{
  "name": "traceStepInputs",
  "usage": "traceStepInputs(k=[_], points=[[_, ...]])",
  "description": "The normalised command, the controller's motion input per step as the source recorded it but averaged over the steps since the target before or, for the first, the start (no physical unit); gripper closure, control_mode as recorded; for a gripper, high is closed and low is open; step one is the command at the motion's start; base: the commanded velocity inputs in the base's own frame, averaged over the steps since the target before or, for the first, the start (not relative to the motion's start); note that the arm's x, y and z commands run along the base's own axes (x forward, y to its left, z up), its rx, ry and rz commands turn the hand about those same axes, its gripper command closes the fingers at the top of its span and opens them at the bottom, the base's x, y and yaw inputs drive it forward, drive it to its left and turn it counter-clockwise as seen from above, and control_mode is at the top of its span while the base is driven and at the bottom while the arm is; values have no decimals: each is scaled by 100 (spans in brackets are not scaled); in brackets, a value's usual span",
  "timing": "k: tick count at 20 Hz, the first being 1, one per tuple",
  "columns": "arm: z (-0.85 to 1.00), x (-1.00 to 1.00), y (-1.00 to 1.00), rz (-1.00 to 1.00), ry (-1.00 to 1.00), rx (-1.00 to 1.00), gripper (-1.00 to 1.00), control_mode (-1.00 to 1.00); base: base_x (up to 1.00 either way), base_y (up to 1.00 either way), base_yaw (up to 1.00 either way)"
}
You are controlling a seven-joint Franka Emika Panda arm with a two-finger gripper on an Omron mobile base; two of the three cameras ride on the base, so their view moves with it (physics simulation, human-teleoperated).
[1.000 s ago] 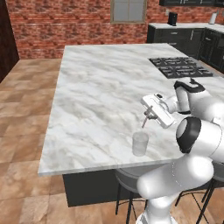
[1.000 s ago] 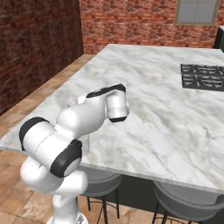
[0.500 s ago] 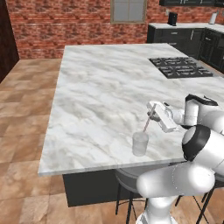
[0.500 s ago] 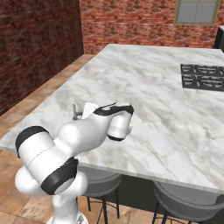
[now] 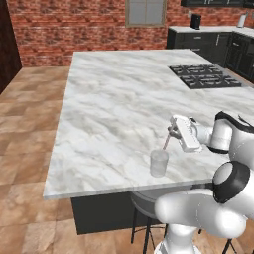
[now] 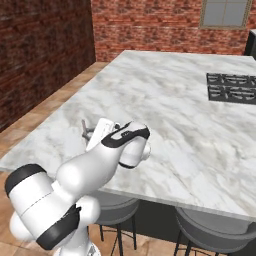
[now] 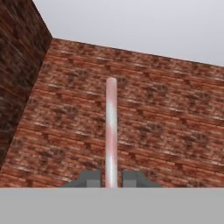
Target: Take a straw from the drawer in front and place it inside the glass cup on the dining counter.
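The gripper (image 5: 170, 131) is pinched on the straw (image 5: 166, 142) and hangs over the near edge of the dining counter's marble desk (image 5: 124, 99), just above the glass cup (image 5: 159, 163). In the left base view the straw slants down from the fingers toward the cup's rim; its lower tip sits at or just over the rim, and whether it is already inside the glass cannot be told. The cup stands upright close to the desk's near edge, well apart from the black gas cooktop (image 5: 204, 76) set toward the far right corner. In the hand view the straw (image 7: 111, 131) — pale, with a pinkish tint — runs straight up between the two dark fingertips (image 7: 91, 179), which press against it on either side, with a brick wall (image 7: 144, 118) behind. In the right base view the gripper (image 6: 88, 131) peeks out past the white arm near the desk's near left corner — the cup is hidden behind the arm there.
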Motion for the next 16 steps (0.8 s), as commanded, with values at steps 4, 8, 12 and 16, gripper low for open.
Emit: traceStepInputs(k=[4, 8, 12, 16], points=[[-7, 0, 0, -8, 0, -6, 100, -100, 0, 0, 0], [-14, 0, 0, -5, 0, -4, 100, -100, 0, 0, 0], [-14, 0, 0, -2, 3, -1, 100, -100, 0, 0, 0], [-11, 13, 0, 0, 4, 0, 100, -100, 0, 0, 0]])
